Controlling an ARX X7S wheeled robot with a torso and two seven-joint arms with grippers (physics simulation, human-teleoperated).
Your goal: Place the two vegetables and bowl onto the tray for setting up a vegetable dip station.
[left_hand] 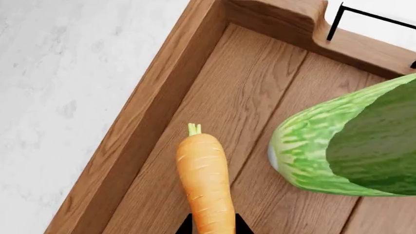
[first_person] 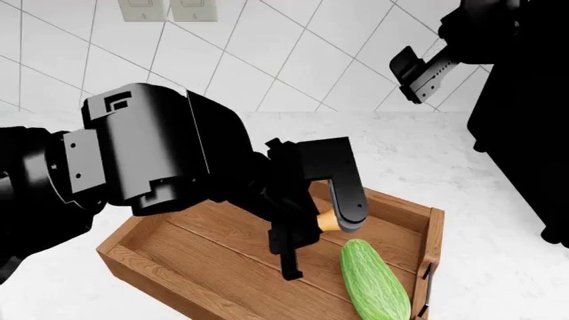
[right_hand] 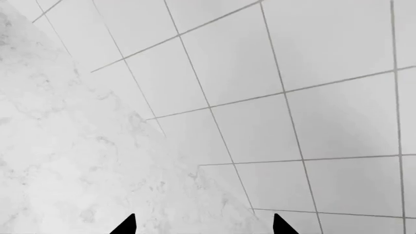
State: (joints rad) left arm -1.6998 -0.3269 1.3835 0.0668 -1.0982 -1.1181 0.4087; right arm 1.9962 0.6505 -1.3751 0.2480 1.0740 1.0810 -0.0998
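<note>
Tray (first_person: 178, 250) holds cucumber (first_person: 374, 283); carrot (left_hand: 204, 180) over floor.

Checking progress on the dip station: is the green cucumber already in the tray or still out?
In. The light-green striped cucumber lies on the plank floor of the brown wooden tray, inside its raised sides.

The head view looks forward and down over the left arm onto the tray (first_person: 142, 241); the left wrist view sits close above that same tray (left_hand: 143, 122), sharing the carrot (left_hand: 206, 180) and cucumber (left_hand: 338, 146); the right wrist view faces the tiled wall (right_hand: 293, 73) and bench (right_hand: 58, 161).
</note>
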